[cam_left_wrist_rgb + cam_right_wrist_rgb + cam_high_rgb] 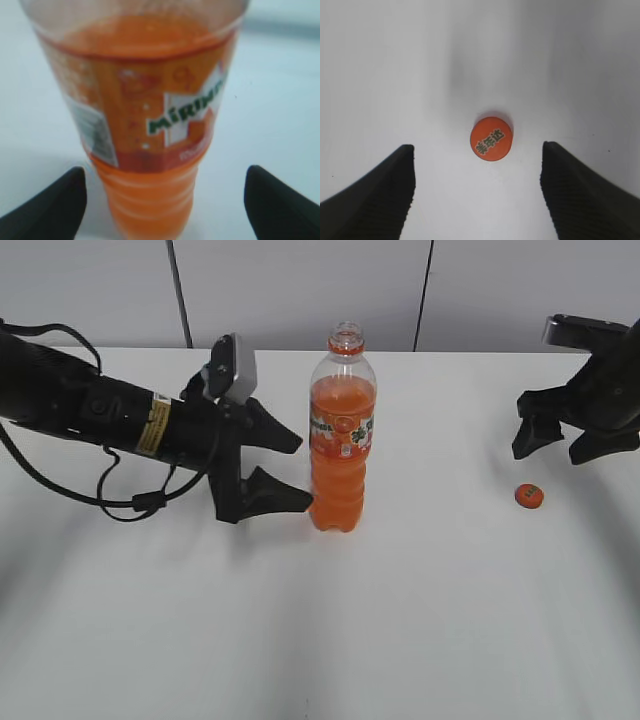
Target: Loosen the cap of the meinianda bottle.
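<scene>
The meinianda bottle [341, 440] stands upright mid-table with orange drink inside and an open neck, no cap on it. It fills the left wrist view [145, 115]. My left gripper [295, 468] is open, its fingers just left of the bottle's lower body and apart from it [165, 200]. The orange cap [529, 496] lies flat on the table at the right, dark print up. It shows in the right wrist view [491, 138]. My right gripper [562, 443] is open and empty, hovering above and behind the cap [477, 180].
The white table [400, 620] runs to a grey panelled wall [300, 290] at the back. A black cable [120, 495] loops under the left arm.
</scene>
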`<state>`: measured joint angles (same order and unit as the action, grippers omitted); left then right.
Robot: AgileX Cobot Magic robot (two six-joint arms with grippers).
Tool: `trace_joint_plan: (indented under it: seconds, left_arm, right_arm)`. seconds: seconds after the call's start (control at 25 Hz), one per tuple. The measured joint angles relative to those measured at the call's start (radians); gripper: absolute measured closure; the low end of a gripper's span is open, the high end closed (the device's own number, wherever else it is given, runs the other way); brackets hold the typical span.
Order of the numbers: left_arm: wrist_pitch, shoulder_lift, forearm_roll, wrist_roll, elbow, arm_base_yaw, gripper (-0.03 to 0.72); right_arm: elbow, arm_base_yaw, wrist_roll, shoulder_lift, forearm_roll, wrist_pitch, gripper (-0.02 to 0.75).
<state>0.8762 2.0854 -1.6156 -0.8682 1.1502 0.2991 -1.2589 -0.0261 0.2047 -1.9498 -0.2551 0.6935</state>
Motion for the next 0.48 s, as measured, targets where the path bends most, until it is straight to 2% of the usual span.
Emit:
trace_joint_plan:
  seconds: [0.32, 0.48]
  left_arm:
    - [0.006, -0.044, -0.18, -0.095, 0.0, -0.103, 0.132]
    - [-0.002, -0.082, -0.203, -0.128, 0.0, -0.135, 0.166]
  right_arm:
    - [0.0, 0.0, 0.0, 0.066, 0.045, 0.01, 0.155]
    - [0.0, 0.0, 0.0, 0.114, 0.121, 0.016, 0.155]
